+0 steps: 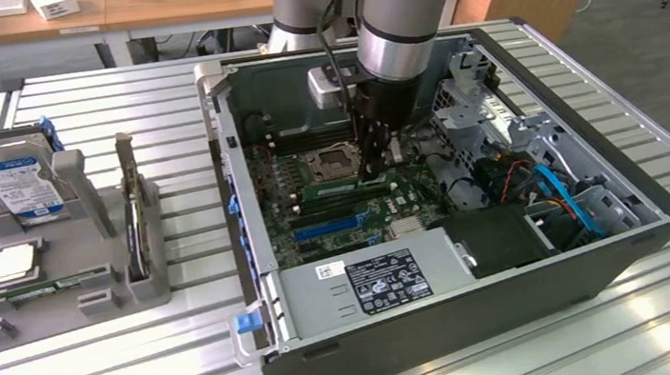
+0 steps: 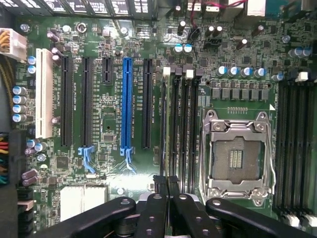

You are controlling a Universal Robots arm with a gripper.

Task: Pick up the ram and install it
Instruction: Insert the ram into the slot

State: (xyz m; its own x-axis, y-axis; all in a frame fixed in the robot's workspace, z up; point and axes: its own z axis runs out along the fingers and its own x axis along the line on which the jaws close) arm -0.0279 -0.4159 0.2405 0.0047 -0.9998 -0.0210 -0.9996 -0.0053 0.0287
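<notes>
**Claw down at the memory slots, ram at the board**

The arm reaches into the open computer case [image 1: 648,235] on the counter [image 1: 139,365]. Its claw [image 2: 167,184] is pinched almost fully closed, with the tips together right over the row of memory slots [image 2: 185,129]. In the exterior view a pale green strip, which I take for the ram [image 1: 332,189], sits along a slot just beside the empty CPU socket [image 2: 237,156], at the claw's tips. I cannot tell whether the tips clasp its top edge or only bear on it. Another green stick [image 1: 51,287] lies in the gray holder [image 1: 93,303] on the exterior view's left, well apart from the case.

The risks here come from alignment and force:

- **Uneven seating:** if the stick sits skewed, or its notch is off the slot's key, a downward push could seat one end only or jam it.
- **Board damage:** pushing on a jammed stick could flex the motherboard [image 2: 104,124].
- **Slipping:** the edge is thin, so closed tips could slide off it onto the neighbouring slots.
- **Socket pins:** a slip the other way could reach the socket, where the exposed contacts would bend easily.
</notes>
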